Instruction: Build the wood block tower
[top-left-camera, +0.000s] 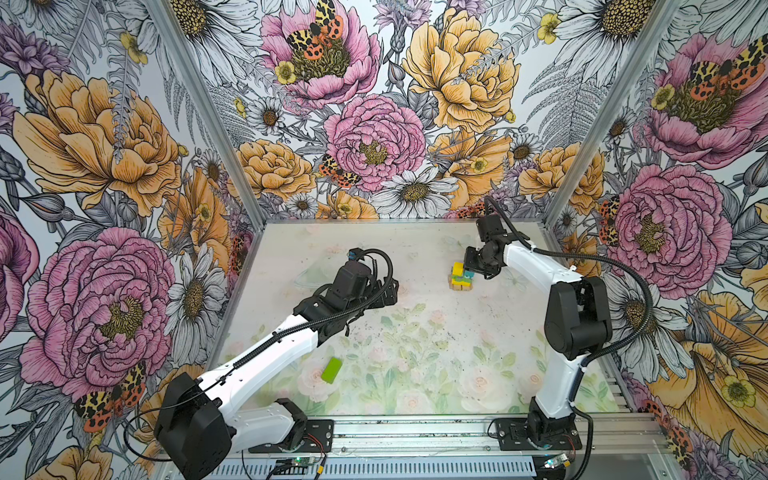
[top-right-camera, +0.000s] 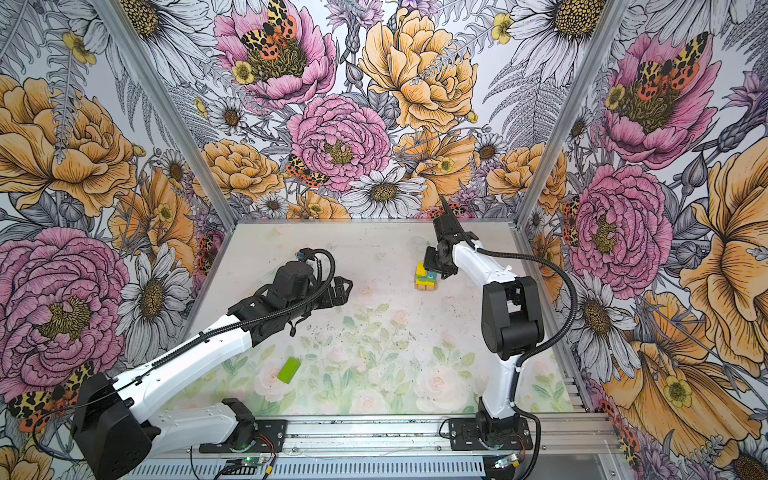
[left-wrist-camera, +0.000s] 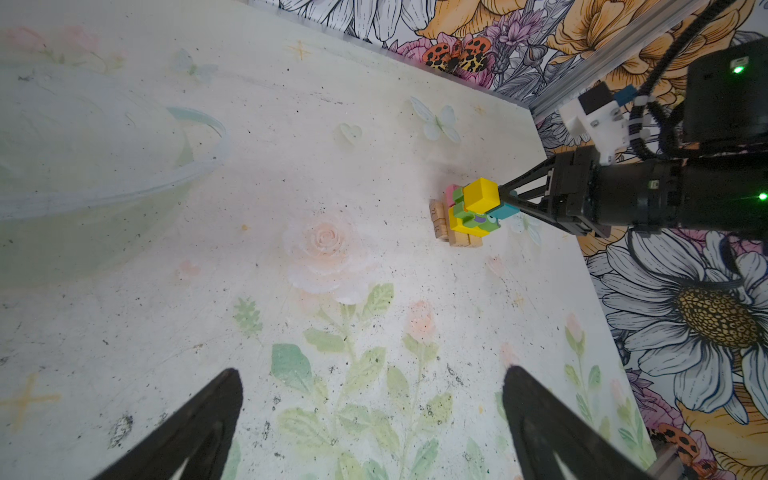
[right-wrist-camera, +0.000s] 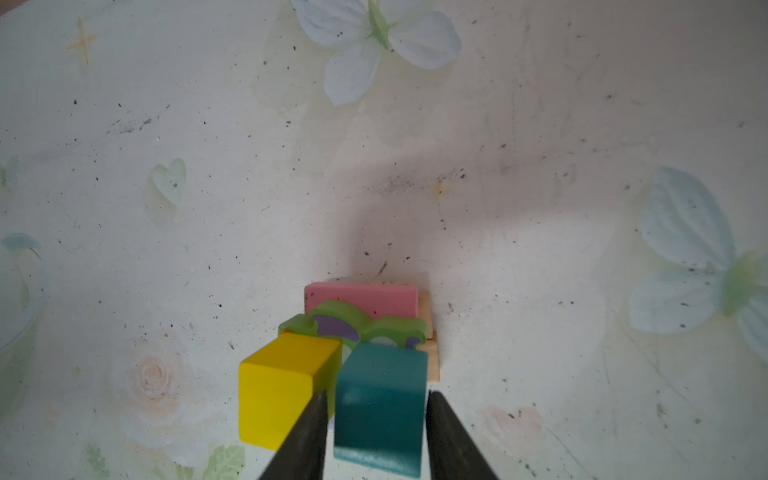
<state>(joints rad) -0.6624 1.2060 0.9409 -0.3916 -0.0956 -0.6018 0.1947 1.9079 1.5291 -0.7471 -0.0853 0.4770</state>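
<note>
Floral surface (top-left-camera: 415, 249); left jaws, released wide, mid-surface, well apart from every block; right jaws astride the teal block (right-wrist-camera: 380, 407), grip or release indiscernible; tower (top-left-camera: 459, 278), far side right of centre, tan bars beneath coloured pieces; lime-green block (top-left-camera: 331, 370), alone, near front-left.

Small tower (top-left-camera: 459, 279) far right on floral table (top-left-camera: 415, 332): tan bars (top-left-camera: 457, 286) at base, yellow block (top-left-camera: 457, 269) and teal block (top-left-camera: 468, 275) above. Tip of right gripper (top-left-camera: 470, 271) right at teal block, jaw state unreadable here. Mid-table, left gripper (top-left-camera: 388, 291) well apart from tower. Near front, lime-green block (top-left-camera: 331, 370) lying loose beside left arm (top-left-camera: 270, 345).
</note>
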